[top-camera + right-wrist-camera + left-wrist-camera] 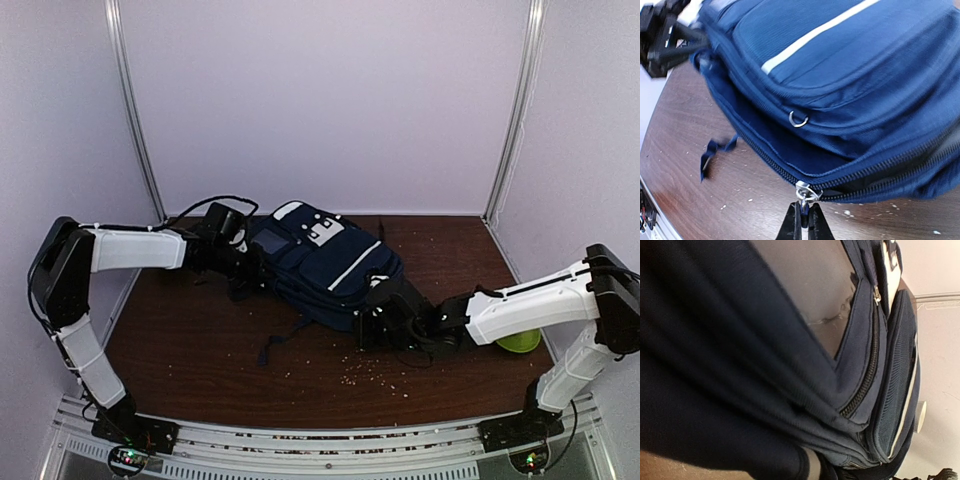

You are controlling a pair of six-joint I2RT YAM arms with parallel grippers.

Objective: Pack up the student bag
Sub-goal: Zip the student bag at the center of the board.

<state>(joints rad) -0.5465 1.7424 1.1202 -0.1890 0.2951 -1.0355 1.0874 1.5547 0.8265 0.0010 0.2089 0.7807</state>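
The student bag point(320, 260), navy with white stripes and patches, lies on the brown table point(200, 340). My right gripper point(372, 318) is at its near right edge. In the right wrist view the right gripper point(804, 212) is shut on the metal zipper pull point(805, 192) of the bag point(840, 75). The zip is joined to the left of the slider and parted to its right. My left gripper point(245, 262) is against the bag's top left. In the left wrist view taut bag fabric point(790, 340) fills much of the frame and hides the fingers.
A green round object point(520, 342) sits on the table behind my right forearm. A loose dark strap point(275, 345) trails from the bag toward the front. Light crumbs point(375, 370) are scattered on the table. White walls and metal posts enclose the back and sides.
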